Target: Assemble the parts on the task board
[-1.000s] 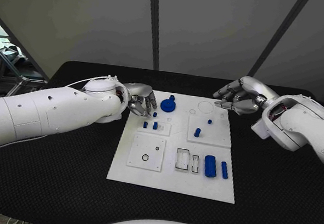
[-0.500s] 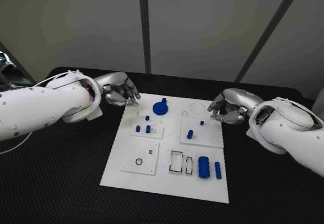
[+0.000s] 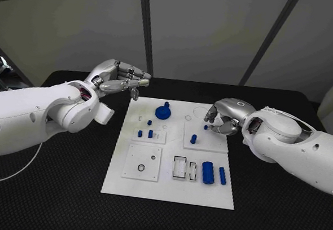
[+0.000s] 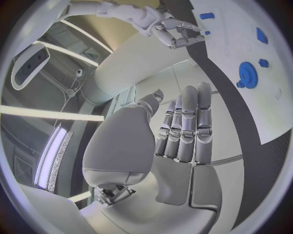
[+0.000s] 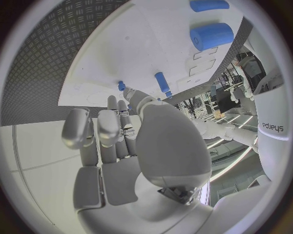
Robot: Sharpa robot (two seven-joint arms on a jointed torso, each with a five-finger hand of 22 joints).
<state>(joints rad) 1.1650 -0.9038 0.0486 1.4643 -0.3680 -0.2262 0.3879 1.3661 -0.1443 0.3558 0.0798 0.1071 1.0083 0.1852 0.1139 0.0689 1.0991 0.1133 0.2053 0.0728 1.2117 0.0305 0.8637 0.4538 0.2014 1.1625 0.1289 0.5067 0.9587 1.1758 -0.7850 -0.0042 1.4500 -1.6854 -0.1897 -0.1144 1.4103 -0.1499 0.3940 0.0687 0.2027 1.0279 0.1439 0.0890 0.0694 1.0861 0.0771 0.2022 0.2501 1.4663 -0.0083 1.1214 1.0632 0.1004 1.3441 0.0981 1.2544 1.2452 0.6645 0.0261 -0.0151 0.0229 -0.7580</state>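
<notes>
Black counter, carrying one white task board at its middle, long axis running near to far.

Task board, near half: plain white toward the near edge. Beyond that, on the left, a raised square plate with a ring-shaped opening and a small hole. To its right, a rectangular recess with a dark outline, a narrower slot beside it, then a thick blue cylinder lying flat and a thinner blue bar just beside it, nearest the right edge.

Task board, middle: a left sub-plate holding two short blue pegs standing side by side; a right sub-plate holding one blue peg upright and a smaller one further back.

Task board, far half: a round blue gear-like part with a stub on top, left of centre; a faint circular recess to its right.

Right robot hand: over the board's far right corner, fingers curled in. Nothing is pinched between them.

Left robot hand: raised above the counter off the board's far left corner, well apart from the parts, fingers drawn together at the tips. The left wrist view shows its fingers side by side and its palm bare; whether the hand is released or clenched cannot be told.
</notes>
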